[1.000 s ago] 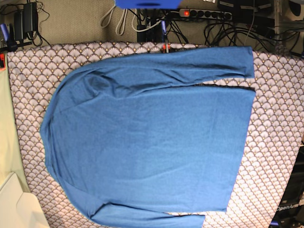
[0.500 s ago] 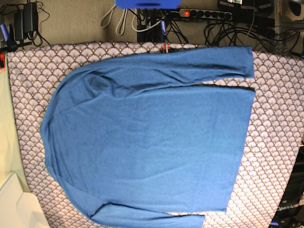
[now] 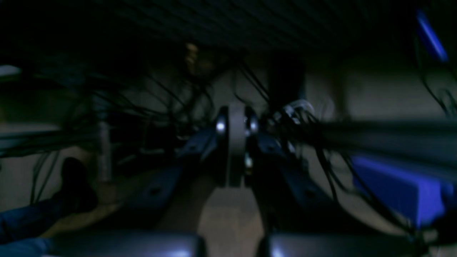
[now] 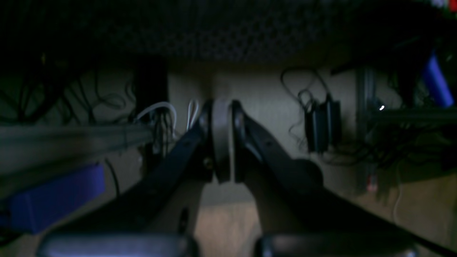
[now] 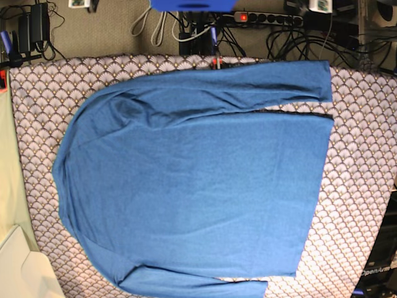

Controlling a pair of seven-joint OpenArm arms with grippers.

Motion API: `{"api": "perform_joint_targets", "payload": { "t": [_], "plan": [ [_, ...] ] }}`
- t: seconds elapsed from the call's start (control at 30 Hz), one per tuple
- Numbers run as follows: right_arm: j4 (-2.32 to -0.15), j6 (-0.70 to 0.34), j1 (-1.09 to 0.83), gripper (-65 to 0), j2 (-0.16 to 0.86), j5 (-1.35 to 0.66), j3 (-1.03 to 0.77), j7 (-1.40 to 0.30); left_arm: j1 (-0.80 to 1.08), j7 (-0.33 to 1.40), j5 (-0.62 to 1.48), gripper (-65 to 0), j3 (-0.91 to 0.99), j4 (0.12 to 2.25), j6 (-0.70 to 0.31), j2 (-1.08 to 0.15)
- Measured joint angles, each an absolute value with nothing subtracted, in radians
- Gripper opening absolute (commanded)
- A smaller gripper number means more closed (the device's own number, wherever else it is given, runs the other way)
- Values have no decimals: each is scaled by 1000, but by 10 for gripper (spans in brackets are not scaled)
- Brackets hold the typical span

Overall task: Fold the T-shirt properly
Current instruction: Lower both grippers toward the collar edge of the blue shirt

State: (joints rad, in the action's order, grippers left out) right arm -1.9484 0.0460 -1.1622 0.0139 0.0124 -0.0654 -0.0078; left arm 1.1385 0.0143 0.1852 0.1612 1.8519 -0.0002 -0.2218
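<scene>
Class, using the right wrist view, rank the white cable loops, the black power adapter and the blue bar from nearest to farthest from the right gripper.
Judged from the right gripper as that view shows it:
1. white cable loops, just to its left.
2. black power adapter, off to the right.
3. blue bar, at the far upper right.

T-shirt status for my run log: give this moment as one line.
T-shirt: flat, unfolded | left gripper: shut, empty | right gripper: shut, empty
</scene>
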Motion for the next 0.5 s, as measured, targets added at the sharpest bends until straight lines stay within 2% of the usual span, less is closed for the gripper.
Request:
{"api": "perform_joint_targets", "payload": {
  "t": [0.2,0.4,0.5],
  "plan": [
    [-1986,46,-1156,-649,9,12,-64,-8,1141,14,188,-646,261,1936,-4,-165],
    [-1998,46,-1116,-647,8,12,-61,-12,1133,21,188,-637,266,1953,-13,-164],
    [-1999,45,-1088,-601,9,12,-63,-15,1097,25,189,-543,266,1953,-11,-163]
  ]
}}
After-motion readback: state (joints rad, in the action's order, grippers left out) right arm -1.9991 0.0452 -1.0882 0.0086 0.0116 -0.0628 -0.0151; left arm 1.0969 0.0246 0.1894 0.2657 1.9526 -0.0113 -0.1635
